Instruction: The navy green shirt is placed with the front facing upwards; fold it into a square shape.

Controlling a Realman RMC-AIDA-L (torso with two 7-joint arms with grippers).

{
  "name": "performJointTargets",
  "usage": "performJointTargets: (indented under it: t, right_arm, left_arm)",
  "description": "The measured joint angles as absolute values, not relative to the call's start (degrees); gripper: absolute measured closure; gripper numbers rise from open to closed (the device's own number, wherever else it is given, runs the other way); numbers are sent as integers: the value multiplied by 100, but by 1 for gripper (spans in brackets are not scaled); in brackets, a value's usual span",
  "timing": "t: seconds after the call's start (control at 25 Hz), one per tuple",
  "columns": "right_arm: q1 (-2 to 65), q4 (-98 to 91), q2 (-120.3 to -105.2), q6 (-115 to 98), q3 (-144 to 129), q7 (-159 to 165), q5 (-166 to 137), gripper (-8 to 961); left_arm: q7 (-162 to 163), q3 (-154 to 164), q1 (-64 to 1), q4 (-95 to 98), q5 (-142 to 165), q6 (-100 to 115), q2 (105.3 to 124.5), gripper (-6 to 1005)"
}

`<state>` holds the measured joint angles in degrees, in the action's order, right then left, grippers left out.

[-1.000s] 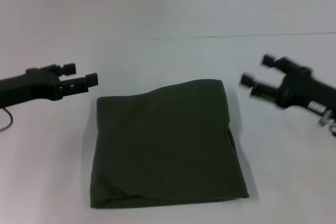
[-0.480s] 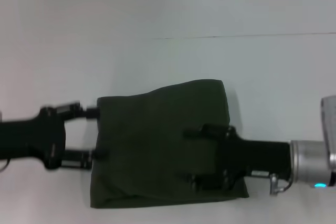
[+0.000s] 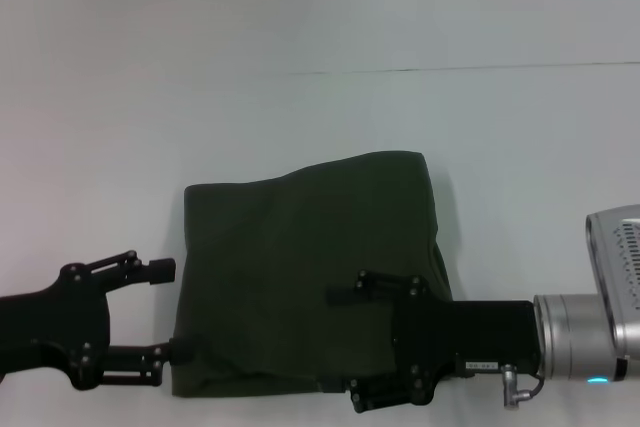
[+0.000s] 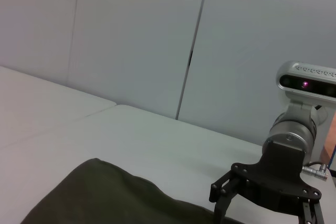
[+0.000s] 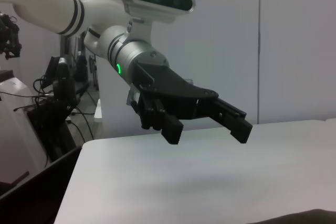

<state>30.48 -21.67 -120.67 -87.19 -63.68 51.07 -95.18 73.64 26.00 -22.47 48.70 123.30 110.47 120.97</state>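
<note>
The shirt (image 3: 310,282) lies folded into a rough square on the white table (image 3: 320,117) (plain green side up). The left gripper (image 3: 170,312) straddles its left edge, jaws wide; the right gripper (image 3: 345,352) hangs spread and empty above its near right part.

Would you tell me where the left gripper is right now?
In the head view, the left gripper sits low on the robot's left, open beside the folded navy green shirt's near-left corner.

The navy green shirt (image 3: 310,267) is soft matt cloth, lightly creased at its folded edges. The table (image 3: 300,117) looks smooth, pale and matt. Both the left gripper (image 3: 165,312) and right gripper (image 3: 335,352) look like matt black plastic, the right arm's wrist (image 3: 575,352) behind it satin silver metal.
</note>
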Motion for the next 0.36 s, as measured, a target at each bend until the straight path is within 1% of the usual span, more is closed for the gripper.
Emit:
performJointTargets:
  t: [0.36]
  right_arm:
    - [3096,-1946,-12068,-8721,-6379,4980,-9503,34]
  left_arm:
    - [7335,2606,-2203,4861,12340,11052,12121,49]
